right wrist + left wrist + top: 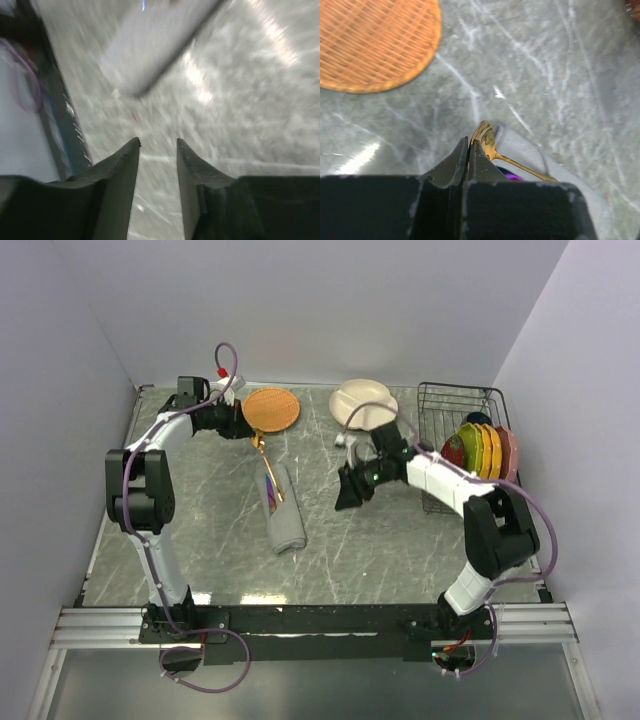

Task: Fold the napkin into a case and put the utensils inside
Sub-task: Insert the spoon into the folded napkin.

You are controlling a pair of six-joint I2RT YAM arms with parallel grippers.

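The grey napkin lies folded as a narrow case left of the table's middle; it shows too in the left wrist view and, blurred, in the right wrist view. The purple knife lies within it, short of its far end. The gold spoon has its handle in the case and its bowl turned on edge at the fingertips. My left gripper is shut on the bowl's rim. My right gripper hovers open and empty to the right of the case.
A round orange woven mat lies just behind the left gripper. A cream plate sits at the back. A black wire rack with several coloured plates stands at the right, close to the right arm.
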